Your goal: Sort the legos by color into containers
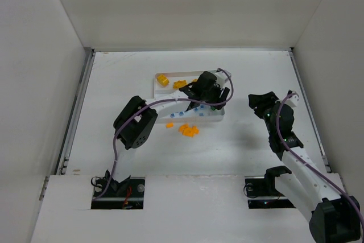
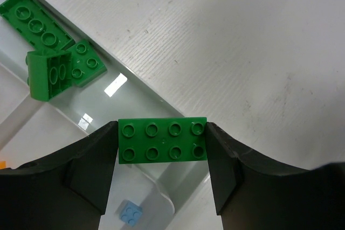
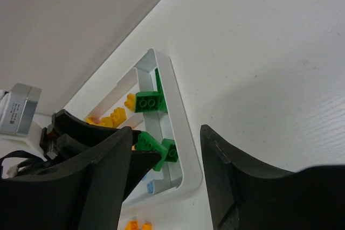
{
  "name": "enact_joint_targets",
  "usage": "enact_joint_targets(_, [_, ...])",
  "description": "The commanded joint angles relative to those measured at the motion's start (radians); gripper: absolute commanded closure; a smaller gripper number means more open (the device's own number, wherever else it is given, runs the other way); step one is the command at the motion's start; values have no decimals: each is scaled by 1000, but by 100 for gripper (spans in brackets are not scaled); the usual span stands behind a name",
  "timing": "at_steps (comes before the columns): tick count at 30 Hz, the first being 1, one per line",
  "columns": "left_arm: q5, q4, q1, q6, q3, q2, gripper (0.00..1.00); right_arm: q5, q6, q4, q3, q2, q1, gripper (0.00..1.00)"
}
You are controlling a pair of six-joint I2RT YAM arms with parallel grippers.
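Observation:
The white tray (image 1: 211,120) lies mid-table, holding a yellow brick (image 1: 163,80), orange bricks (image 1: 180,83) and pale blue bricks (image 1: 191,108). My left gripper (image 1: 213,98) hangs over the tray's right end. In the left wrist view it (image 2: 161,144) is shut on a green eight-stud brick (image 2: 161,140), held above the tray's corner (image 2: 164,200). Other green bricks (image 2: 48,74) lie in the narrow end section. My right gripper (image 1: 263,103) is open and empty, right of the tray; through it (image 3: 168,130) I see the tray rim (image 3: 178,117) and green bricks (image 3: 150,102).
Several loose orange bricks (image 1: 187,130) lie on the table just in front of the tray, also in the right wrist view (image 3: 137,224). A pale blue brick (image 2: 131,212) sits in the tray below the held brick. White walls enclose the table.

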Motion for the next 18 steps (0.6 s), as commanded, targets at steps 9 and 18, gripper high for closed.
enact_joint_targets(9, [51,-42,16,90,72,34,56,-13,9,63,-1,-5,-3,41])
enact_joint_targets(18, [39,-62,30,133,82,44,39,-12,6,63,0,7,0,41])
